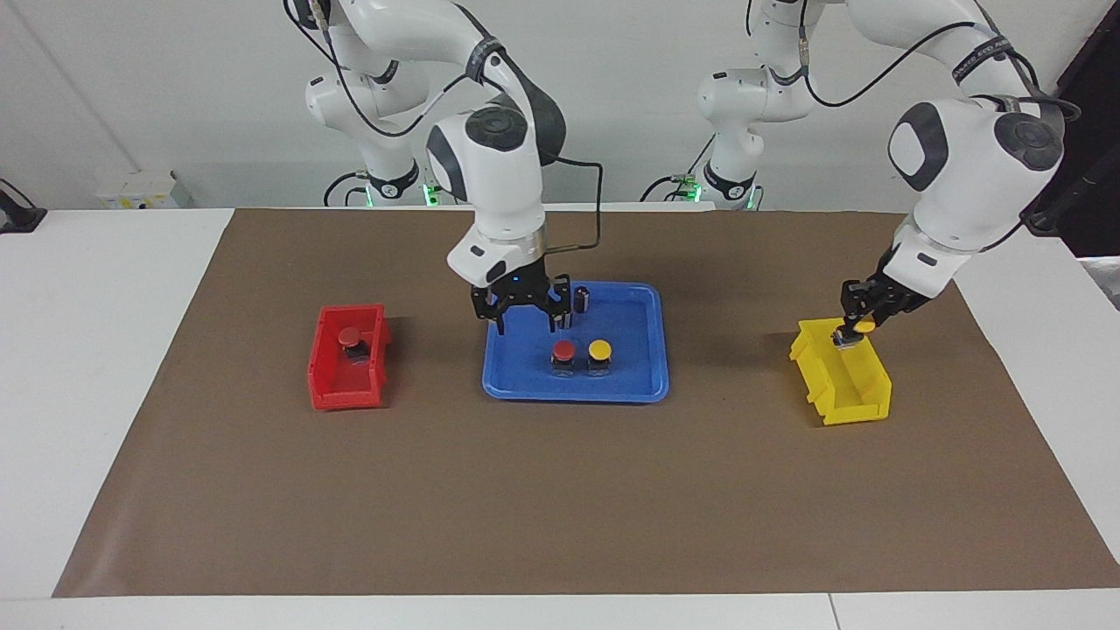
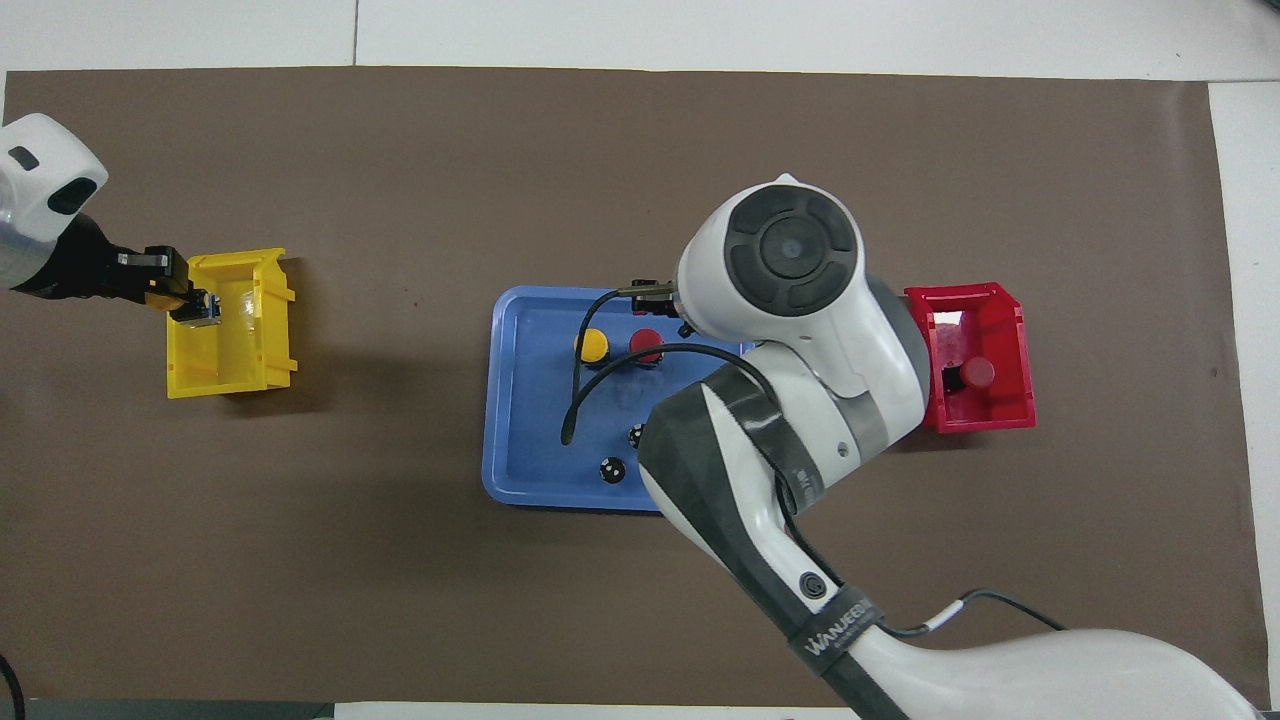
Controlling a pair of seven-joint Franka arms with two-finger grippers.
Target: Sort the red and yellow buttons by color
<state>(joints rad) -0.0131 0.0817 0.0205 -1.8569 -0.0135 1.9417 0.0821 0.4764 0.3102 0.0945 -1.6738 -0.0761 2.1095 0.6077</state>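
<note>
From my remote station: the desk (image 1: 105, 367) is covered with a brown mat (image 1: 560, 490), and a blue tray (image 1: 643, 302) sits at its middle. The right gripper (image 1: 528, 325) hangs over the part of the tray nearer the robots, fingers (image 1: 500, 324) spread with nothing between them, tips pointing down well above the tray floor. In the overhead view that arm's wrist covers the gripper, so I read it from the facing view. On the tray, side by side and almost touching, stand a red button (image 1: 563, 353) and a yellow button (image 1: 599, 352), both upright on black bases; the red one is toward the right arm's end. Nearer the robots on the same tray I see two small dark cylinders (image 1: 582, 300), one partly hidden by the gripper in the facing view; the overhead view shows both. A red bin (image 1: 328, 385) lies toward the right arm's end of the desk, well apart from the tray, with a second red button (image 1: 352, 339) inside it, at the end nearer the robots. A yellow bin (image 1: 862, 389) lies toward the left arm's end. The left gripper (image 1: 853, 332) is over the robot-side end of that bin, its fingers pinching a second yellow button (image 1: 864, 325), held well above the bin's rim; the button does not touch the bin.
</note>
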